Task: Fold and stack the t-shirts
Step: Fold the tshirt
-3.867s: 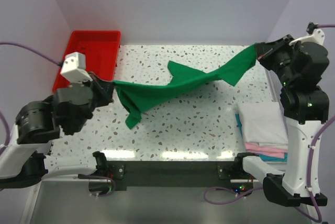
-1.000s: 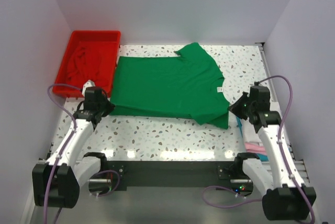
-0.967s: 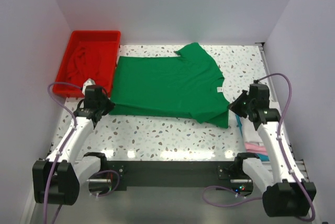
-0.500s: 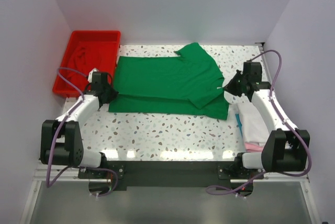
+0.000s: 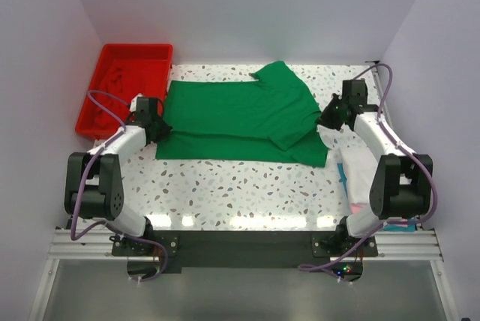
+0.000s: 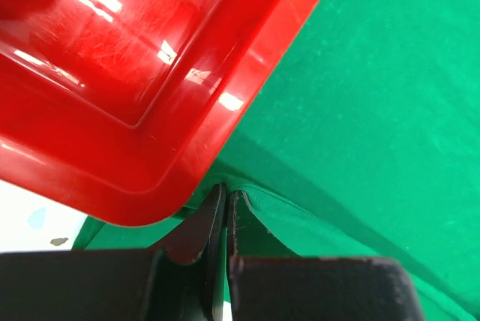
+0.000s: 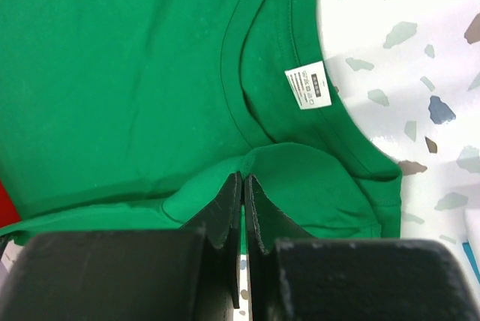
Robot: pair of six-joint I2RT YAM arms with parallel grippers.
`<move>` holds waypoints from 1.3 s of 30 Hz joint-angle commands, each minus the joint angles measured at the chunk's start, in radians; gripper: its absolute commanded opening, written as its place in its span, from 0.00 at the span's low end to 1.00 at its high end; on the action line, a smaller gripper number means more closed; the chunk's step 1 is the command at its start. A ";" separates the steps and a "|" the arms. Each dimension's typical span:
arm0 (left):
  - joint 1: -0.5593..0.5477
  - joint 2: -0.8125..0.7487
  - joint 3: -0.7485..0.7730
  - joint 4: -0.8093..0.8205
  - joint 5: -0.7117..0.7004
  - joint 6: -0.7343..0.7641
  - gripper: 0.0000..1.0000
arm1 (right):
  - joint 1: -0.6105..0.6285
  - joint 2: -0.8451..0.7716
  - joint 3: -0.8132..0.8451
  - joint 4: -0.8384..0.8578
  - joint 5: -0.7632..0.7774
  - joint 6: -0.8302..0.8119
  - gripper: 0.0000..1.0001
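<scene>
Green t-shirt (image 5: 232, 115) lies spread across the middle of the speckled table (image 5: 247, 186), its left edge just beside the red tray (image 5: 135, 48), with folded shirts (image 5: 360, 175) stacked at the right. Left gripper (image 6: 225, 201) is clenched on the hem, right gripper (image 7: 244, 182) on cloth below the collar, near the neck label (image 7: 308, 85). This looks like a lengthwise fold: carry both pinches evenly, keeping the cloth taut and clearing the tray's corner.

Near edge of table (image 5: 240, 190): bare strip, wide passage side to side. Far-left corner blocked by red tray (image 5: 139, 48); tray wall just beside left gripper (image 5: 156, 127) (barely any gap there). Near-right corner taken by stack of folded shirts (image 5: 369, 175). Middle covered by green t-shirt (image 5: 232, 115), flat and low.
</scene>
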 commanded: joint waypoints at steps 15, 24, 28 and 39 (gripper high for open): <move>-0.016 -0.039 0.032 0.073 -0.035 0.041 0.58 | 0.004 0.186 0.233 -0.028 -0.012 -0.082 0.52; -0.200 -0.153 -0.098 0.073 -0.130 -0.008 0.50 | 0.203 -0.020 -0.030 0.024 0.163 -0.036 0.52; -0.262 -0.159 -0.156 0.104 -0.141 -0.028 0.42 | 0.249 -0.025 -0.109 0.071 0.190 0.000 0.48; -0.288 -0.130 -0.241 0.151 -0.169 -0.037 0.37 | 0.314 0.090 -0.129 0.177 0.195 0.053 0.45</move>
